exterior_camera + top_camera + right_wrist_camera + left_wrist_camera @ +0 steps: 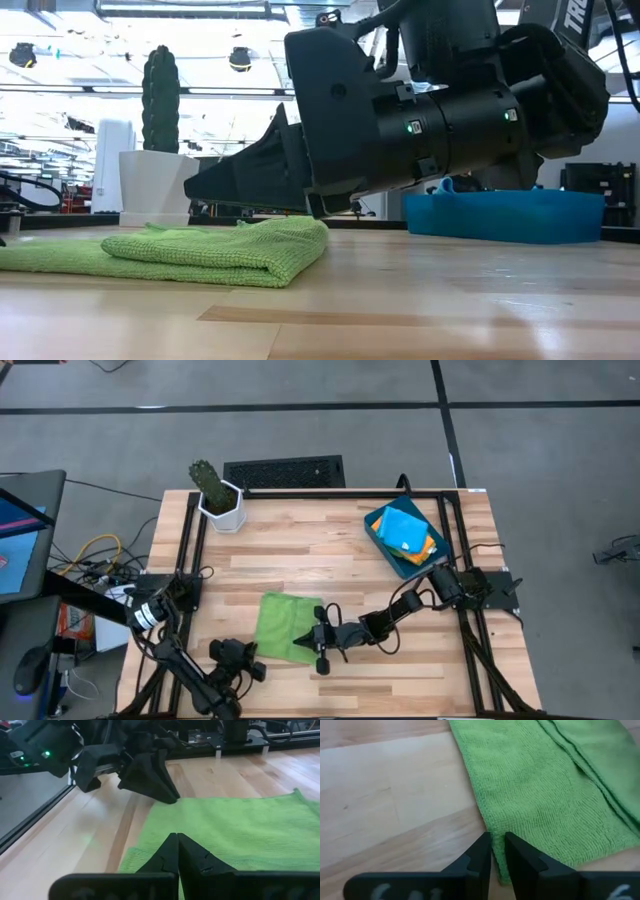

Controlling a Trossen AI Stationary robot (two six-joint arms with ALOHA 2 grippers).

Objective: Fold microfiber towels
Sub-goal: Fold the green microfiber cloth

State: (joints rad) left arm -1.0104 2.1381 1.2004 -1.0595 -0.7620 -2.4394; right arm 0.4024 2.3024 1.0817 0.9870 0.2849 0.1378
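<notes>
High cam looks straight down on the whole counter (300,550) w/ both arms; low cam sits at counter level, facing across it into the room, very near a dark arm housing. Each wrist cam looks fwd past its own fingers, close over the wood. All four views share the lime green towel (285,625) near the front edge.

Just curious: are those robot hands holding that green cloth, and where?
Left hand straddles the folded lime-green microfiber towel's edge; whether it grips, I cannot tell. Right hand: closed, apparently empty.
</notes>
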